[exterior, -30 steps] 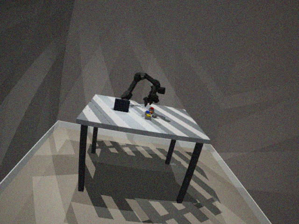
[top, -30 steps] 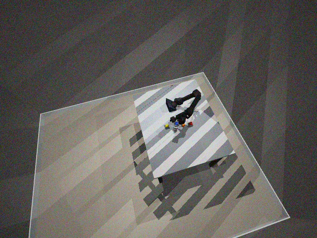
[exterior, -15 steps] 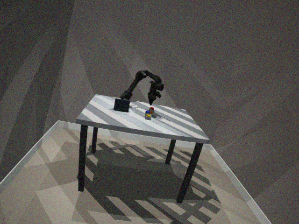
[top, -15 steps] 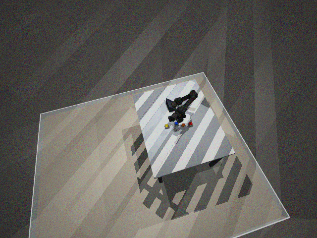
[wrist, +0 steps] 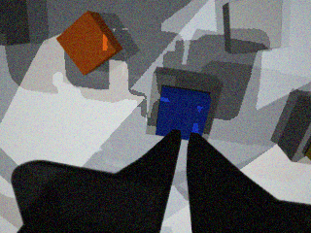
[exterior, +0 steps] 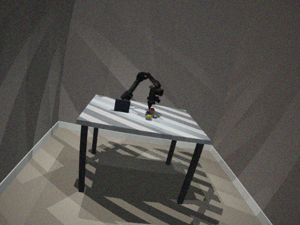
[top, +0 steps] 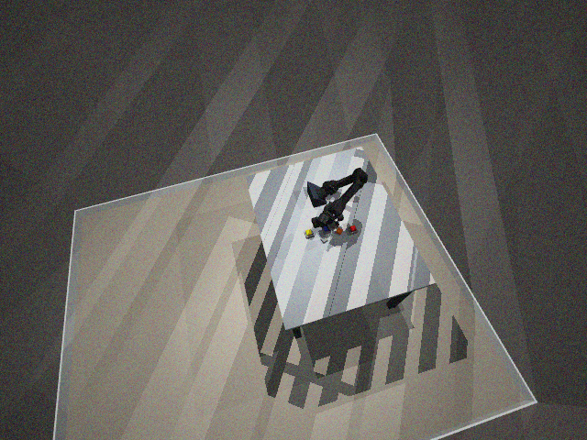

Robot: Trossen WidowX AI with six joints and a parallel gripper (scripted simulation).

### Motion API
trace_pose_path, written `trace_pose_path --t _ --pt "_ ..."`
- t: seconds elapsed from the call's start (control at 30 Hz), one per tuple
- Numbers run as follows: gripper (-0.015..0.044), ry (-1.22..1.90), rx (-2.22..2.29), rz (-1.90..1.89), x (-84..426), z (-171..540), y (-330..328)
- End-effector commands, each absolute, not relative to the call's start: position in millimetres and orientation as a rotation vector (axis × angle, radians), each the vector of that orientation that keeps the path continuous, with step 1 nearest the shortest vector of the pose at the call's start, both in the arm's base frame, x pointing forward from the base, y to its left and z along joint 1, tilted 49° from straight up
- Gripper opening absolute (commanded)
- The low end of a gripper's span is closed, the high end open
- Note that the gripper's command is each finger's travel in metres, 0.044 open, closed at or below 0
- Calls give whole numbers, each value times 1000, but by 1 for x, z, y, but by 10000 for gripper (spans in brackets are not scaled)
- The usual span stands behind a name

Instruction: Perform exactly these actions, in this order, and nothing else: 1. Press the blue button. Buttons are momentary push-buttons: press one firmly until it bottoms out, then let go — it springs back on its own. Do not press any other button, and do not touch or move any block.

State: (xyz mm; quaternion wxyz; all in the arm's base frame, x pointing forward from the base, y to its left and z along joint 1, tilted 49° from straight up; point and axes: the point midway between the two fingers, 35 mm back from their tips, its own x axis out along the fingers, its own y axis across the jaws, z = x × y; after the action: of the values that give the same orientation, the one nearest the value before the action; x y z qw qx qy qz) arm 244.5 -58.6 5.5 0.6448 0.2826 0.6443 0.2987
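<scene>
The blue button (top: pixel 326 228) (exterior: pixel 148 112) (wrist: pixel 183 109) is a square blue cap on a grey base on the table. My gripper (exterior: pixel 149 108) (wrist: pixel 184 138) is shut and empty, pointing down, with only a narrow gap between its fingertips. In the wrist view the fingertips overlap the near edge of the blue cap. In the exterior view they appear just above and behind the button. Whether they touch the cap cannot be told. The arm partly hides the button area in the top view.
A yellow button (top: pixel 309 232) (exterior: pixel 148 116) (wrist: pixel 309 152) stands on one side of the blue one. An orange block (top: pixel 338 231) (wrist: pixel 87 43) lies on the other, with a red button (top: pixel 352 228) (exterior: pixel 152 109) beyond. A grey block (exterior: pixel 154 116) (wrist: pixel 257 23) is nearby. A dark box (top: pixel 315 194) (exterior: pixel 122 105) stands near the arm's base.
</scene>
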Motion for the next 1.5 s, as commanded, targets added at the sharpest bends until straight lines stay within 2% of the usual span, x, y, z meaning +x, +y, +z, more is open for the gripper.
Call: trace_pose_path --t 0.0,0.77,1.47 --pt "20 1464 650 679 244 6 -58" --pt "20 1464 651 679 244 -16 -33" --pt "20 1462 643 678 246 -9 -42"
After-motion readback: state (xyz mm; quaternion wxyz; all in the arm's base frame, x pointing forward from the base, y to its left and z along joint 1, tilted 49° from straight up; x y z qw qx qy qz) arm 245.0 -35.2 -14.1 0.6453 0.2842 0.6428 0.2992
